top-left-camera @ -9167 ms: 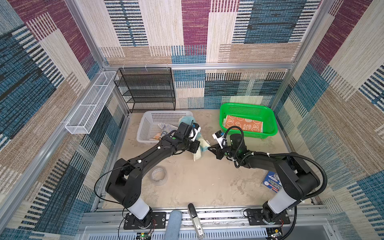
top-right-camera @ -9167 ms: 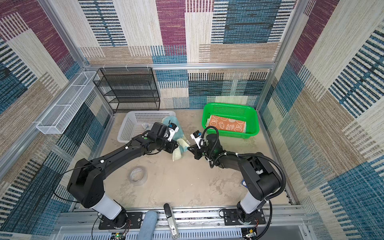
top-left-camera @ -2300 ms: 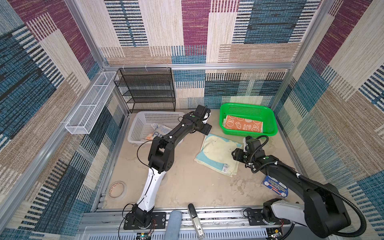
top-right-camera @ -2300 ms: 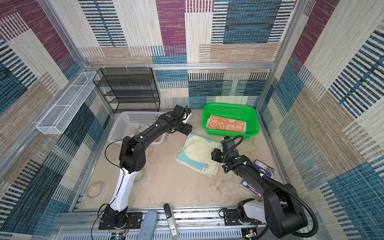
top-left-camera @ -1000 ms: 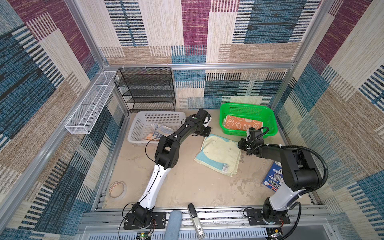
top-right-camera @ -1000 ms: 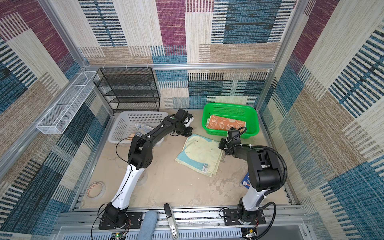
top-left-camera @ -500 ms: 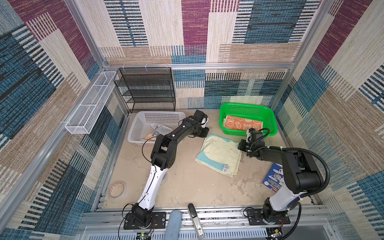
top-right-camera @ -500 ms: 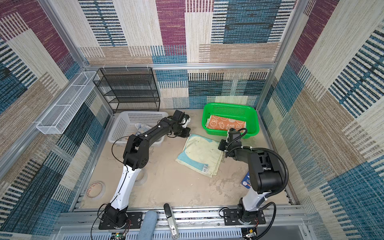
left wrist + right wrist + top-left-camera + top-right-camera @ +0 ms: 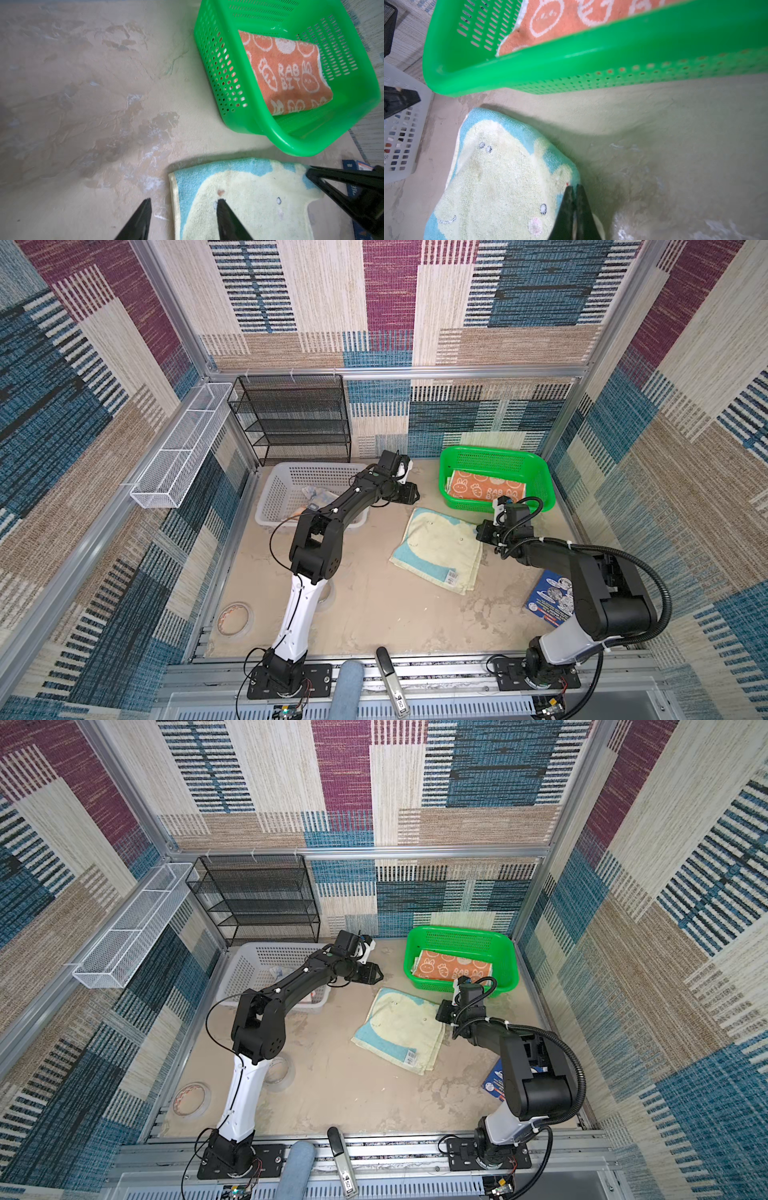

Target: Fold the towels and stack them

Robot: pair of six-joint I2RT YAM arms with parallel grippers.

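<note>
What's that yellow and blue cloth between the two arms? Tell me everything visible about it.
It is a pale yellow terry towel, light blue at the edges, with a cartoon face: dot eyes, pink cheeks, a smile. Folded in layers, label at its near edge, it lies on the beige table just short of the green basket. The right end effector is shut on one far corner; the left end effector hangs open above the other.

We get bright, even light in both top views, with only soft shadows under the arms (image 9: 316,547) and the walls (image 9: 62,406) bowing at the edges. In the right wrist view the green basket (image 9: 591,62) is blurred at its rim and tints the floor (image 9: 654,124) green, while the yellow towel (image 9: 500,176) looks fairly sharp.
</note>
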